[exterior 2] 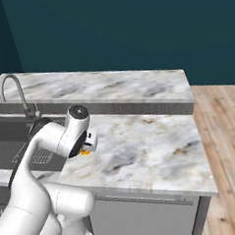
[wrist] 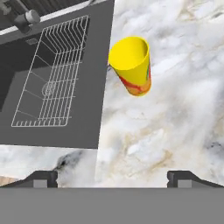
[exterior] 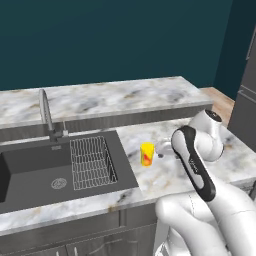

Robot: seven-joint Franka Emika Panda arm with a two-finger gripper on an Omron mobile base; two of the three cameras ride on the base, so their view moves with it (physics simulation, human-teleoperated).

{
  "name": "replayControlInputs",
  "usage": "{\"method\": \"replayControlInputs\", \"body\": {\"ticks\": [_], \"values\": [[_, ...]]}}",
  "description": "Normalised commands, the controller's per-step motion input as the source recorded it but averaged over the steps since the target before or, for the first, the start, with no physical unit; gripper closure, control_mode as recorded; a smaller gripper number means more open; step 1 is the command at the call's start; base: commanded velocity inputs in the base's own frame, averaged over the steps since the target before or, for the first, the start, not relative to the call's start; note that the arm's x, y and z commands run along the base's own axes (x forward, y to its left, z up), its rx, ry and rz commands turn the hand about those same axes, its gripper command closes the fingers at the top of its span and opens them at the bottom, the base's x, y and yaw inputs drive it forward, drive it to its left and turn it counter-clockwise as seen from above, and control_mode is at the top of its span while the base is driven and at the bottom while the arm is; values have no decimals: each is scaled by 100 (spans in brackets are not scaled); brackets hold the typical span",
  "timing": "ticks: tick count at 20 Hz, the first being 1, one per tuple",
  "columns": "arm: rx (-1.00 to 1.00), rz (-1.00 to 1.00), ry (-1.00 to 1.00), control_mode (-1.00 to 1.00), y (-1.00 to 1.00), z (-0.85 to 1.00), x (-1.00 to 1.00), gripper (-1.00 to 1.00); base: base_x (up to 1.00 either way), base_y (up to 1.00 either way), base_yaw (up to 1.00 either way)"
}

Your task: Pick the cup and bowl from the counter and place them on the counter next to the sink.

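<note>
A: Counter (exterior: 170, 95) marble, spans both tiers. Sink (exterior: 30, 165) recessed at left, wire rack (exterior: 91, 162) inside, faucet (exterior: 46, 110) behind.
B: Cup (wrist: 131, 65)?
A: Upright on marble just beside sink's right edge, nothing touching.
B: Gripper (wrist: 112, 177)?
A: Above, apart from cup, jaws spread wide, holding nothing.

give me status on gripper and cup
Gripper open, empty, above the counter. Cup upright on counter beside the sink, apart from the fingertips. Nothing between them.

Yellow cup (wrist: 131, 63), red-orange markings; veined marble counter (wrist: 175, 127)
</note>
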Motion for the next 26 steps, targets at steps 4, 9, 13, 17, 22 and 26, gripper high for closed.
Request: {"method": "replayControlInputs", "body": {"ticks": [4, 9, 13, 17, 22, 26], "values": [[-16, 36, 1, -100, 0, 66, -8, -100, 0, 0, 0], [-18, 26, 10, -100, 0, 54, -28, -100, 0, 0, 0], [-10, 22, 15, -100, 0, 24, -48, -100, 0, 0, 0], [-1, 18, 10, -100, 0, 1, -62, -100, 0, 0, 0], [0, 3, 0, -100, 2, 1, -9, -100, 0, 0, 0], [0, 0, 0, -100, 0, 0, 0, -100, 0, 0, 0]]}}
